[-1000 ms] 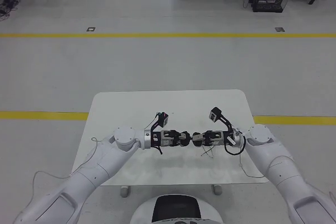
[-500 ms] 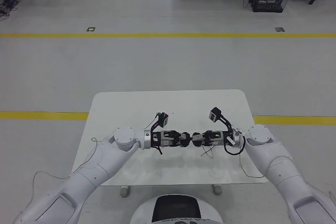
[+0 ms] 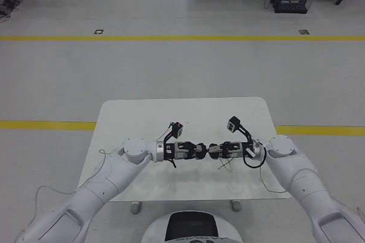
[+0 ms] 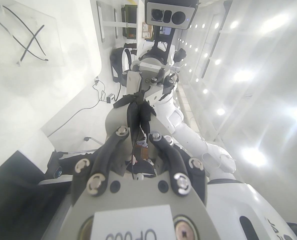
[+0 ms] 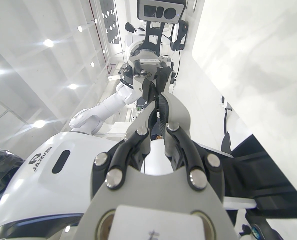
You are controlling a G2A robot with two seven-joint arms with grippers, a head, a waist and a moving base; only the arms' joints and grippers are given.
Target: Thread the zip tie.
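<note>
Over the middle of the white table (image 3: 140,115) the two arms meet tip to tip. My left gripper (image 3: 202,150) is shut on a thin black zip tie (image 4: 133,136) that runs between its fingers (image 4: 132,116). Facing it, my right gripper (image 3: 216,149) is shut on the same tie, whose ribbed strap (image 5: 162,116) lies between the converging fingertips (image 5: 151,106). In the left wrist view the right gripper (image 4: 137,99) is just beyond my own fingertips; in the right wrist view the left gripper (image 5: 153,86) sits equally close. Thin black strands lie on the table below the right gripper.
A clear sheet (image 4: 50,58) lies on the table with several spare black zip ties (image 4: 25,36) crossed on it. Cables (image 3: 264,176) trail from the arms near the table's front edge. Yellow floor lines (image 3: 42,125) run past the table.
</note>
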